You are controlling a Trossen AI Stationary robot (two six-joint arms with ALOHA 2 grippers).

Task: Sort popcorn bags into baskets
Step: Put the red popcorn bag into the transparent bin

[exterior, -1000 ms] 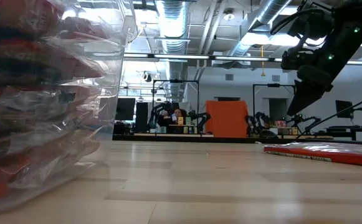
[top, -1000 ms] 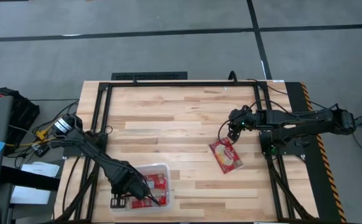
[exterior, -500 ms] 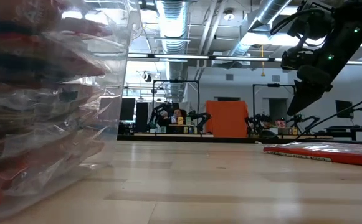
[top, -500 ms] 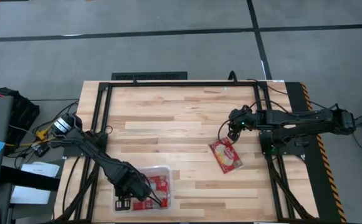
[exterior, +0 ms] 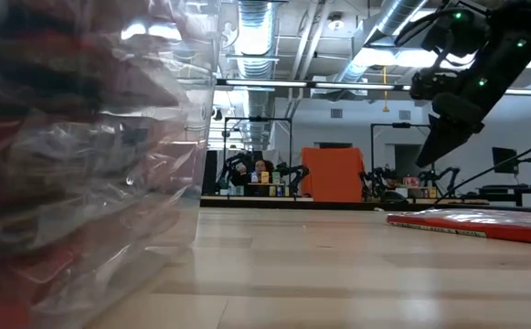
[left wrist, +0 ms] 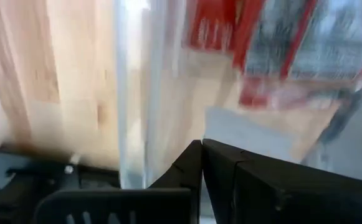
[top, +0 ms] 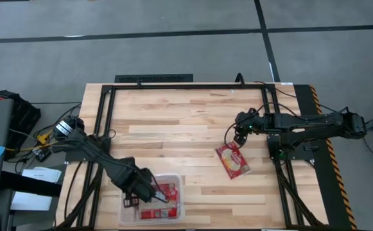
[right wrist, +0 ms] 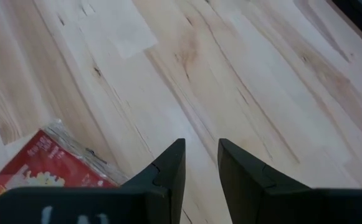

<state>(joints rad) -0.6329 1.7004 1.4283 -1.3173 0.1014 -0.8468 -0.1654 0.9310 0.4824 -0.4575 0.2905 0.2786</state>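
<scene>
Red and cream, the one popcorn bag [top: 232, 160] left outside lay flat on the wooden counter [top: 186, 122], at its right side, about halfway between the far edge and the near edge. It looked light, thin and crinkly, so I judged it would bend and slip easily; the best hold seemed to be a pinch on one short edge or a corner, where the film lifts a little. The right tool [top: 238, 138] hung just above the far end of this bag, its fingers [right wrist: 168, 167] a little apart and holding nothing. The clear plastic tub [top: 177, 192] stood at the near edge, left of the middle, with several packets [top: 163, 192] inside. The left tool [top: 135, 199] was at the tub's left wall with its fingers together, seemingly pinching the thin wall, which probably flexes and slides easily on the wood.
</scene>
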